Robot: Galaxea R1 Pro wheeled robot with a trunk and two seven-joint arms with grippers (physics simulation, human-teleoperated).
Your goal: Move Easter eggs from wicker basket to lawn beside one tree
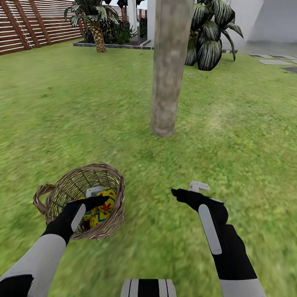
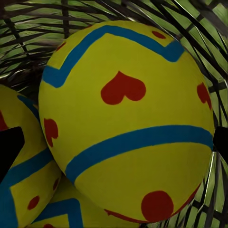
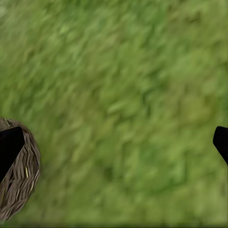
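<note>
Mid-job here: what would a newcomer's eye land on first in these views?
First, the yellow egg with blue zigzags and red marks, close up in the left wrist view, inside the wicker basket, where the left gripper reaches. Next, the thick pale tree trunk rising from the lawn ahead.

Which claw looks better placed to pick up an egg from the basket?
The left claw: it is already inside the wicker basket, with an egg between its open fingers. The right claw hangs open over bare lawn.
</note>
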